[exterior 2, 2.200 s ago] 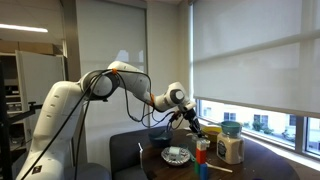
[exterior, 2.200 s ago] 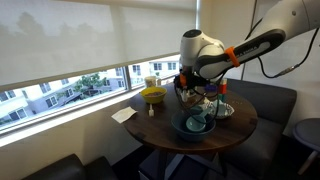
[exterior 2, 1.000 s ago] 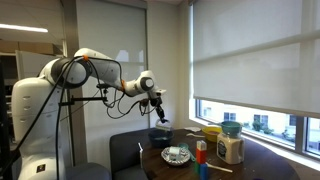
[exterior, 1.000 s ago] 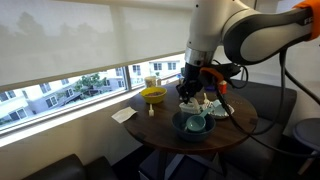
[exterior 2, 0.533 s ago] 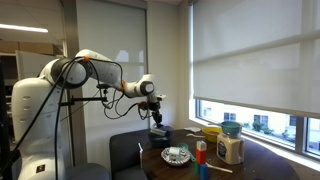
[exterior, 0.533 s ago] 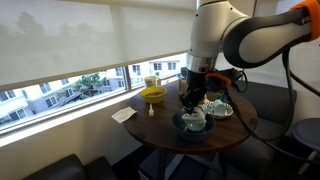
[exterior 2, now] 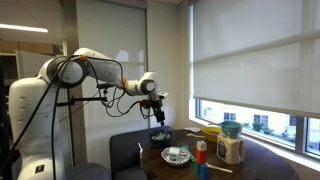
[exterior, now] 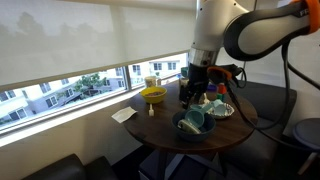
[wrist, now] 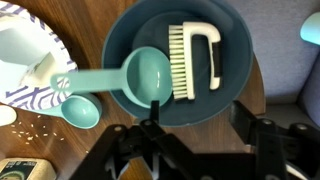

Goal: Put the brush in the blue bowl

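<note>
In the wrist view the white brush [wrist: 192,60] lies flat inside the blue bowl [wrist: 228,88], bristles toward the bowl's middle. Beside it a teal ladle [wrist: 140,75] rests in the bowl with its handle over the rim. My gripper [wrist: 200,125] hovers just above the bowl's near rim [wrist: 245,75], open, with nothing between its black fingers. In both exterior views the gripper [exterior: 194,97] [exterior 2: 157,113] hangs directly over the blue bowl [exterior: 192,125] [exterior 2: 160,135] on the round wooden table [exterior: 235,125].
A patterned plate [wrist: 25,50] and a small teal scoop [wrist: 80,110] lie beside the bowl. A yellow bowl [exterior: 153,95] stands near the window. Jars [exterior 2: 231,145], a small red-and-blue object [exterior 2: 201,155] and a patterned dish [exterior 2: 177,155] share the table; dark chairs surround it.
The jaws have opened and the brush now lies in the blue bowl. The gripper has risen slightly above the bowl.
</note>
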{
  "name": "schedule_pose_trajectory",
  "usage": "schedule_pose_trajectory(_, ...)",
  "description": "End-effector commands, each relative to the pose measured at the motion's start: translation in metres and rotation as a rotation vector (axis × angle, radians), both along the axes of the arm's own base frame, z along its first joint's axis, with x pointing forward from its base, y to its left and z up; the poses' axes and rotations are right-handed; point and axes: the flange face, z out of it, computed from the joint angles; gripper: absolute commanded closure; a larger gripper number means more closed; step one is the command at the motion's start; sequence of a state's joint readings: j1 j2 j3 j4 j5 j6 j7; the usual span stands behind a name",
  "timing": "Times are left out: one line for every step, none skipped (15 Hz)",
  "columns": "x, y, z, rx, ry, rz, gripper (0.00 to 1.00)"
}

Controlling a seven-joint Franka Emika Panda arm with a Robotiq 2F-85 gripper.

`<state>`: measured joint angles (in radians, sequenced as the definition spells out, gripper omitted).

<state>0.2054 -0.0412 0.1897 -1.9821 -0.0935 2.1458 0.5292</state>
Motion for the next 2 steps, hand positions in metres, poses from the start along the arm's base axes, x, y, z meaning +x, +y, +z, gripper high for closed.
schedule_pose_trajectory(0.009, -0.057, 0.044, 0.179, -0.072, -0.046, 0.00)
schedule_pose_trajectory(0.008, -0.029, 0.024, 0.092, -0.035, -0.038, 0.14)
